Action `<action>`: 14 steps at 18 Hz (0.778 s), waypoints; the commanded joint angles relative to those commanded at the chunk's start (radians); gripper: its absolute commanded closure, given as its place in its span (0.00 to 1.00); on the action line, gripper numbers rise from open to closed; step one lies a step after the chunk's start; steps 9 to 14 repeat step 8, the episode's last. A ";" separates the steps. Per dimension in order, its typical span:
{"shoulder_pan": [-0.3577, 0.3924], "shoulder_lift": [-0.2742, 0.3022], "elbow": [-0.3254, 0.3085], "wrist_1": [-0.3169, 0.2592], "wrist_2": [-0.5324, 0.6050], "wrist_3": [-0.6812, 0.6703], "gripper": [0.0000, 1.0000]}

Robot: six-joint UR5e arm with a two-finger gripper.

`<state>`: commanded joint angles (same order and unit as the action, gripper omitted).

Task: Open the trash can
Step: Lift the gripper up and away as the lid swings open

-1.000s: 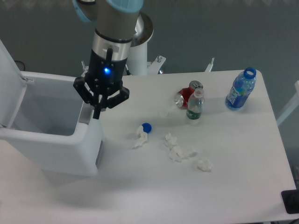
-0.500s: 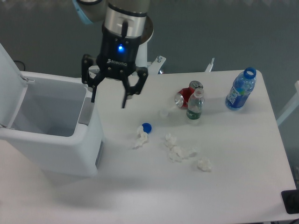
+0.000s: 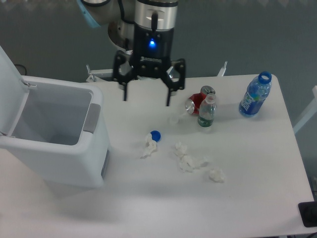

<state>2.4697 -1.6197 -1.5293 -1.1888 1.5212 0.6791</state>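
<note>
I judge the bin [image 3: 54,144] open already, so my step in hand is simply clearing away: I want the gripper [image 3: 146,97] moved up and to the right and kept off the litter below. Its fingers are spread wide, holding nothing, hovering above the table [image 3: 247,163] right of the bin. The bin sits at the table's left edge, a big white box with rounded corners, its lid [image 3: 10,89] tipped up at the far left, hollow showing, grey tab [image 3: 90,119] on the right rim.
</note>
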 joint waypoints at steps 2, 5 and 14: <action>-0.002 -0.025 -0.002 -0.002 0.086 0.062 0.00; -0.002 -0.064 0.000 0.002 0.126 0.134 0.00; 0.005 -0.086 0.000 0.002 0.155 0.194 0.00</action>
